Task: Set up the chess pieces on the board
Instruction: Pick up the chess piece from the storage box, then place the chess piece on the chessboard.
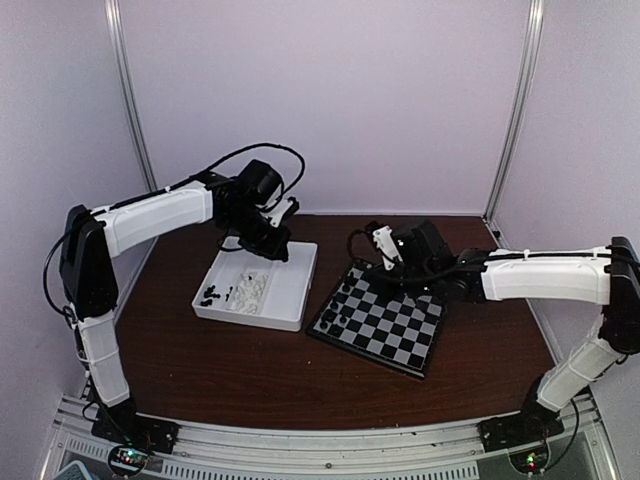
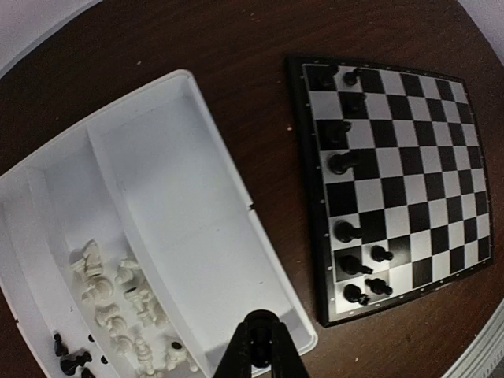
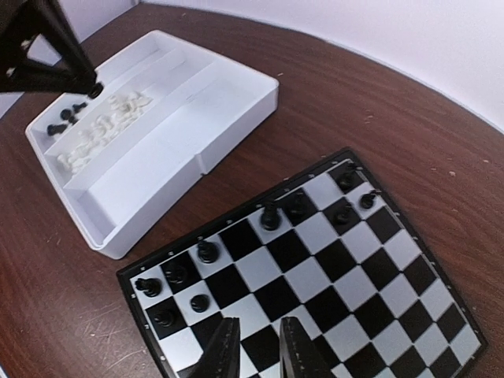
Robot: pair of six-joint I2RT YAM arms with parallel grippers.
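Note:
The board (image 1: pixel 400 332) lies right of centre, also in the left wrist view (image 2: pixel 409 181) and the right wrist view (image 3: pixel 331 260). Several black chess pieces (image 3: pixel 270 215) stand in the two rows along its tray-side edge (image 2: pixel 342 163). More chess pieces lie in the tray, white ones (image 2: pixel 118 307) and a few black ones (image 2: pixel 71 358). My left gripper (image 2: pixel 264 335) hangs above the tray (image 1: pixel 272 245), shut on a small black piece. My right gripper (image 3: pixel 258 346) hovers over the board's tray side (image 1: pixel 362 243), open, with nothing between its fingers.
The white divided tray (image 1: pixel 285 298) sits left of the board on the brown table, its wide compartment (image 2: pixel 181 197) bare. Pale walls close the back and sides. A strip of table (image 3: pixel 236 169) separates tray and board.

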